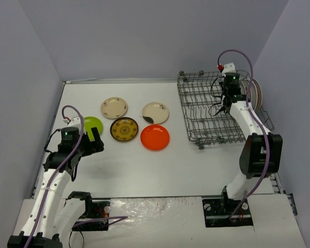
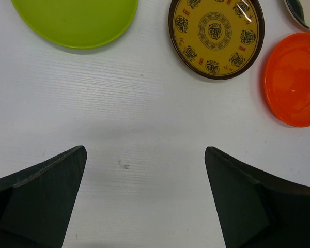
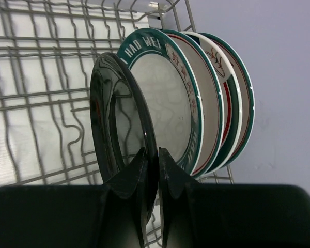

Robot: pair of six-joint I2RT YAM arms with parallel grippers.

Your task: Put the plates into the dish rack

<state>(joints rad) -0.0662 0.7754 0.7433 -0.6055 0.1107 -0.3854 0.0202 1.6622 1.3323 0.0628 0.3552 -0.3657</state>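
— Where is the black plate [image 3: 119, 124]?
— Up on edge inside the dish rack [image 1: 201, 111], over at its right end. The right jaws are pinched narrow on its near rim, the fingers [image 3: 129, 178] one on each face.
— Is it seated between the wires?
— Can't tell from here; the jaws hide its bottom edge.
— Anything beside it?
— Just behind it stands a green-rimmed plate [image 3: 165, 103], also upright, and three more patterned plates [image 3: 212, 103] are lined up behind that one. Whether the black one touches its neighbour, I can't make out.
— And the other arm?
— The left arm [image 1: 67, 150] is bent over the near left of the worktop [image 1: 144, 165]. The left jaws are spread wide, gripping nothing, with bare worktop between them.
— What lies flat out there?
— Five plates, none stacked. A lime-green plate [image 2: 75, 20] sits just beyond the left jaws, a yellow plate with a brown rim [image 2: 216, 33] to its right, then an orange plate [image 2: 294, 80]. Farther back are a cream plate [image 1: 114, 107] and a second cream plate [image 1: 155, 112] with a dark patch.
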